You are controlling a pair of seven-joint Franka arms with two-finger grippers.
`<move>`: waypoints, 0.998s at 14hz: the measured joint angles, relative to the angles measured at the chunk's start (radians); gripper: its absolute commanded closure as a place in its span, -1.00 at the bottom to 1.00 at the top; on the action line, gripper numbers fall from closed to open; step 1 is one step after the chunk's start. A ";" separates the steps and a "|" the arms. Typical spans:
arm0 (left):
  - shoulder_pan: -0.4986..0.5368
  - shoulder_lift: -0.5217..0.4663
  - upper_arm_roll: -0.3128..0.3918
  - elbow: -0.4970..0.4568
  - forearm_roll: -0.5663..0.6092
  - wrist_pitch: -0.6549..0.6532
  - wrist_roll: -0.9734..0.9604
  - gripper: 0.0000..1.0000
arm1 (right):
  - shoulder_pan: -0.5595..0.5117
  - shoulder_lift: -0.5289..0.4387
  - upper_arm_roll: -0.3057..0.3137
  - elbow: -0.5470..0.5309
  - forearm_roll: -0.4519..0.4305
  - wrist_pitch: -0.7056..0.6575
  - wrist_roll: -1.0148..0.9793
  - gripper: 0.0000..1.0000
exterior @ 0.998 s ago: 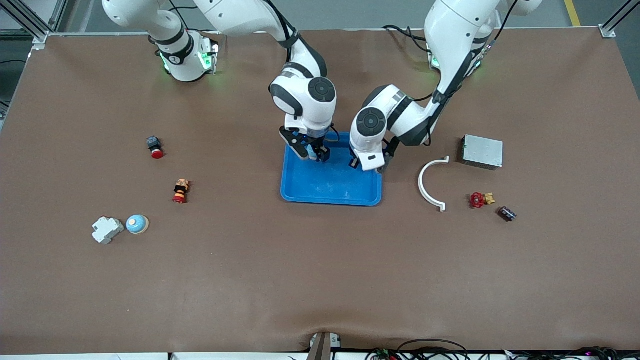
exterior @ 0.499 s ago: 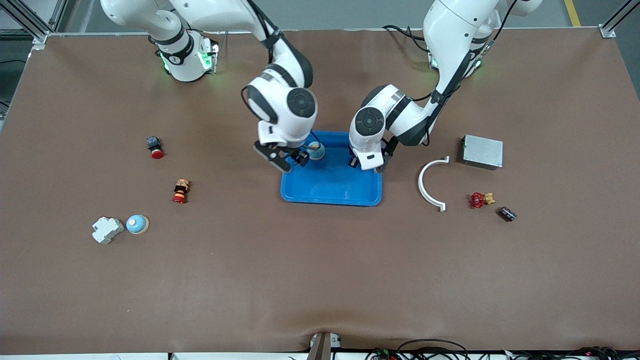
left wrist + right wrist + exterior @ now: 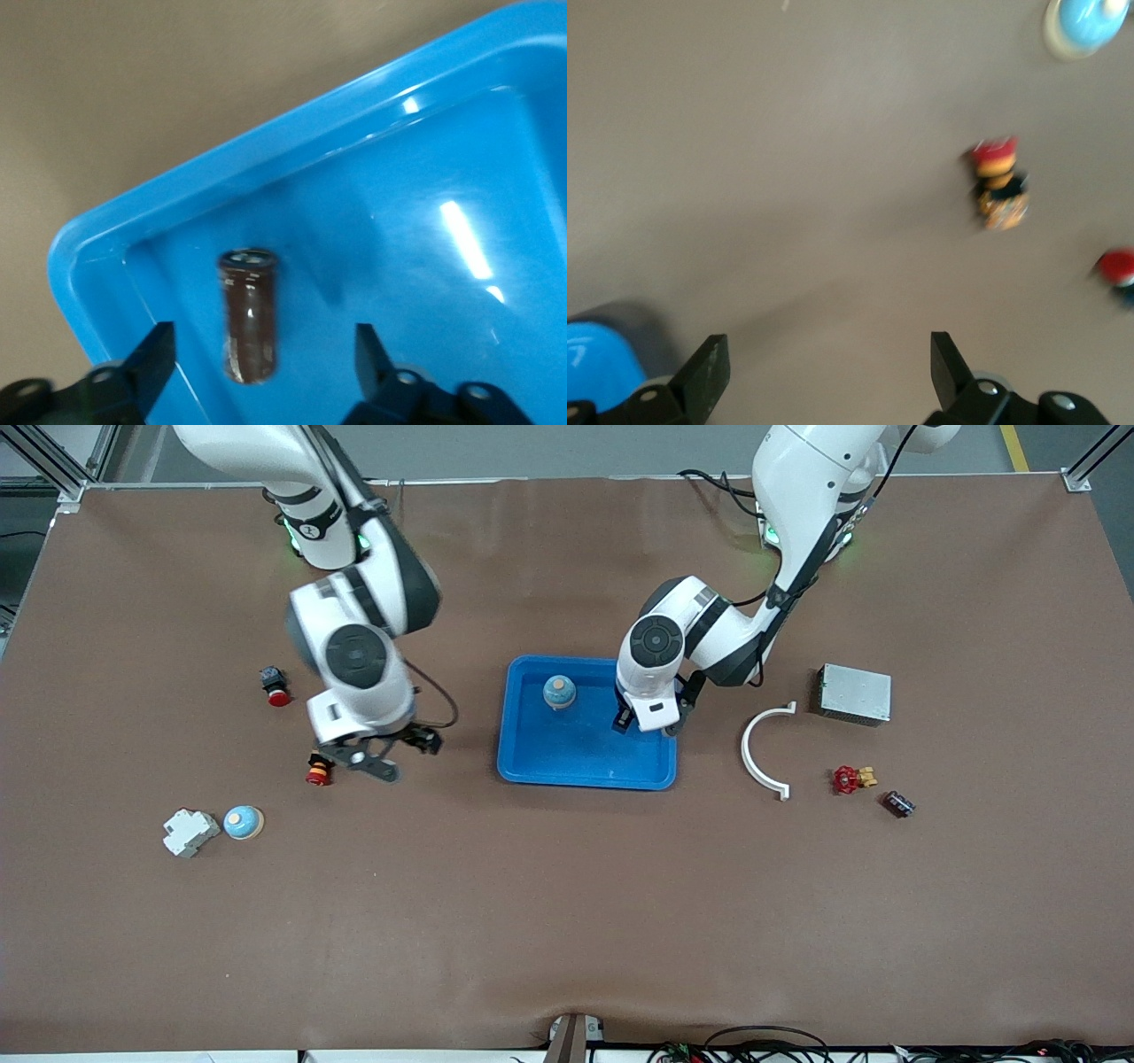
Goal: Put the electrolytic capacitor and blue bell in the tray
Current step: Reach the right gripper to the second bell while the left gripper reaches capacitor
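The blue tray [image 3: 580,766] lies mid-table. A blue bell [image 3: 559,691] stands in it, near the rim toward the robots. A brown electrolytic capacitor [image 3: 251,314] lies on the tray [image 3: 177,208] floor near a corner, just released between the spread fingers of my open left gripper [image 3: 264,354]. From the front that left gripper [image 3: 647,724] hides the capacitor. My right gripper [image 3: 383,758] hangs open and empty over bare table between the tray and an orange-red button [image 3: 319,766]. In the right wrist view that gripper [image 3: 828,372] has only table between its fingers.
A second blue bell [image 3: 243,822] and a white block [image 3: 189,832] lie toward the right arm's end, with a red button [image 3: 275,686]. Toward the left arm's end lie a white arc [image 3: 764,751], a grey metal box [image 3: 854,693], a red valve [image 3: 850,779] and a dark cylinder [image 3: 898,803].
My right arm left the blue bell in the tray and swung away toward its own end of the table. The left gripper stayed over the tray and opened.
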 measured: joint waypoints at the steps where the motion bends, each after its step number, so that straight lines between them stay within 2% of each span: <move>1: 0.005 -0.006 0.003 0.028 0.000 -0.041 0.000 -1.00 | -0.046 -0.013 0.000 -0.005 0.000 0.000 -0.080 -1.00; 5: 0.070 -0.031 0.008 0.187 0.001 -0.261 0.030 -1.00 | -0.216 -0.022 -0.001 -0.016 -0.001 0.022 -0.357 -1.00; 7: 0.128 -0.039 0.011 0.253 0.001 -0.352 0.135 -1.00 | -0.293 -0.022 0.000 -0.018 -0.001 0.062 -0.469 -1.00; 10: 0.239 -0.057 0.015 0.280 0.029 -0.391 0.317 -1.00 | -0.380 -0.015 0.000 -0.019 -0.001 0.130 -0.597 -1.00; 14: 0.393 -0.061 0.017 0.277 0.125 -0.410 0.509 -1.00 | -0.457 0.034 0.002 -0.020 0.000 0.231 -0.704 -1.00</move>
